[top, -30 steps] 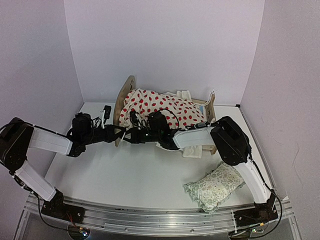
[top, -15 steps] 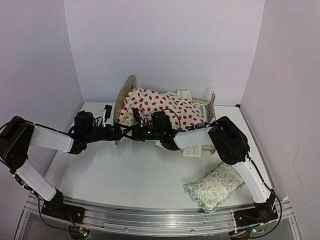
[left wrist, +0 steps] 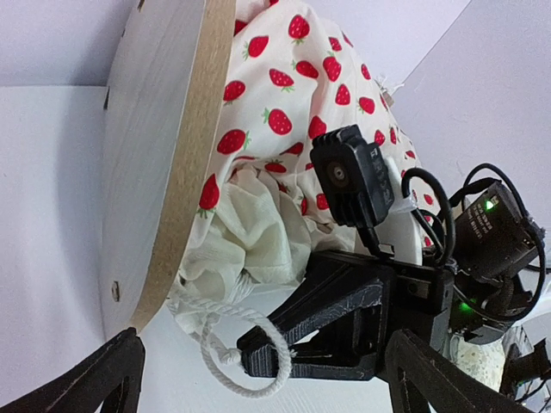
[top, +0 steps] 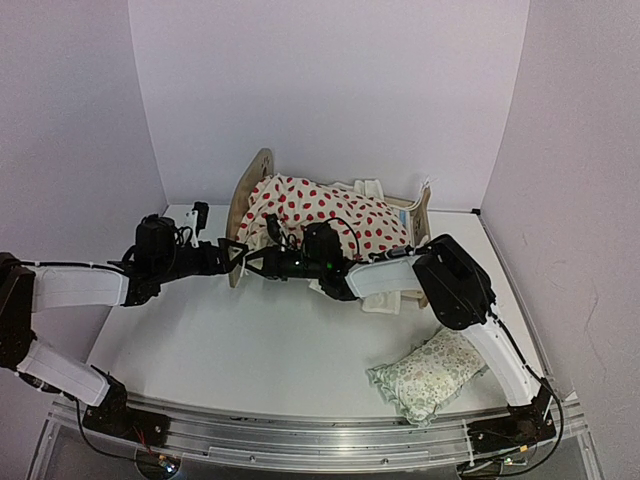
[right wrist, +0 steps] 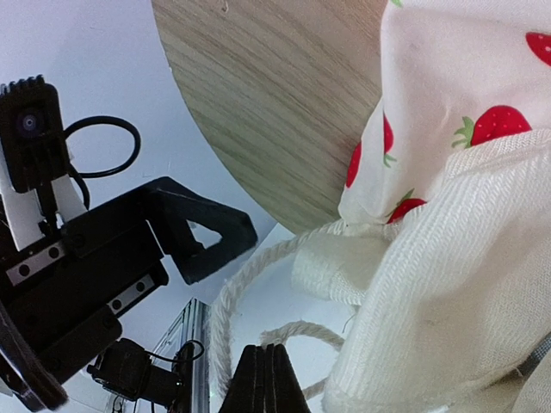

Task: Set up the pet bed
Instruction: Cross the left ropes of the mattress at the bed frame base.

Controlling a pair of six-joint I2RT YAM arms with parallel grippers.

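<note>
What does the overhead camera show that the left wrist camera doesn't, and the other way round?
Only the overhead view, clearly: the small green floral frilled pillow and the low wooden footboard. Only the left wrist view, clearly: a white twisted cord loop at the right tool's shut tip. Both: the light-wood arched headboard and the cream strawberry-print cushion heaped against it.

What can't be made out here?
- Top external: pet bed base, covered by strawberry-print cushion; footboard partly behind right arm.
- Right wrist: whether the shut right gripper pinches the white cord; only fingertips in view at the bottom edge.
- Left wrist: open left gripper, only finger ends in the bottom corners.
</note>
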